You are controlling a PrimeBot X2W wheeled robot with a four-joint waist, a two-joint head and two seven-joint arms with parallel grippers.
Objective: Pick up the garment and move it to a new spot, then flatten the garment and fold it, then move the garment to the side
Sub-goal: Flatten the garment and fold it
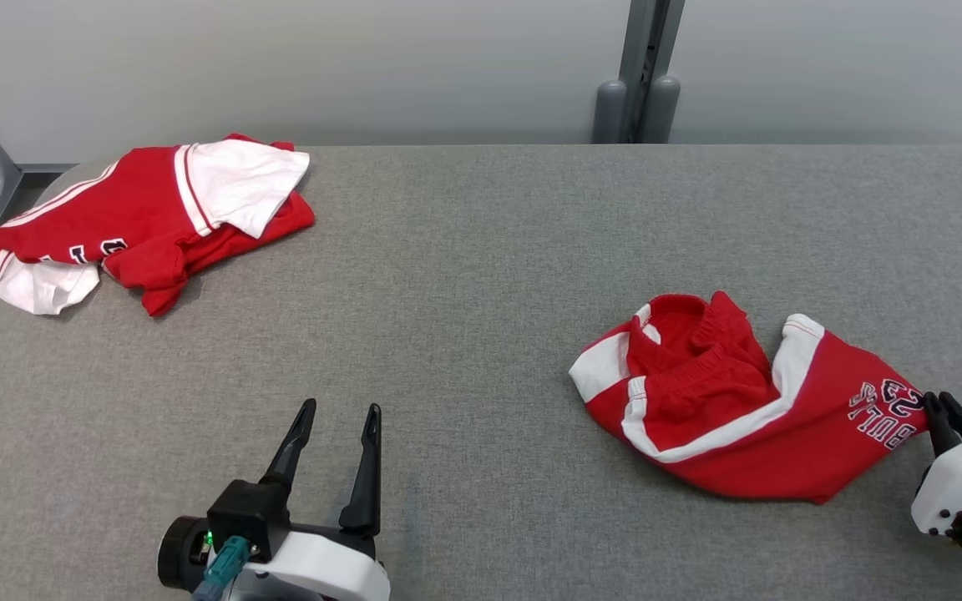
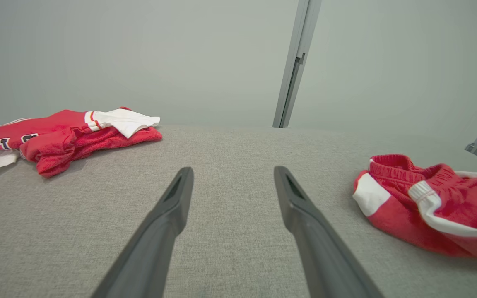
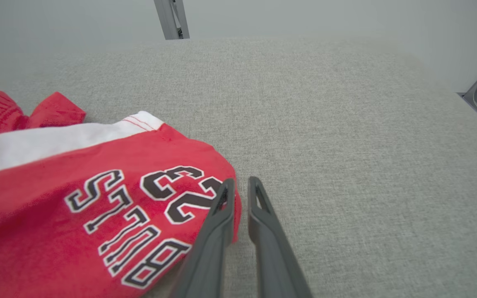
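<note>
One grey cloth-covered table (image 1: 481, 250) takes up most of the head view, with a pale wall and one grey upright post (image 1: 640, 75) behind its far edge. Two red-and-white pieces of clothing lie on it, well apart. The garment (image 1: 740, 417) sits crumpled on the robot's right side of the table, near the front, its elastic waistband bunched up and a white band curving across the red. The second garment (image 1: 147, 217) lies in a loose heap at the far left corner, a white panel on top and a white part hanging toward the table's edge. There are two grippers. The left gripper (image 1: 341, 409) hovers over bare table at the lower left, its two dark fingers spread wide with nothing between them. The right gripper (image 3: 242, 184) is at the garment's right-hand edge, its fingers a narrow slit apart with grey table showing in the gap and one finger lying over the red hem. Beside it the garment carries black, white-outlined lettering (image 3: 139, 215) reading "BULLS" and "23". The second garment shows a few black characters, too folded to read.
</note>
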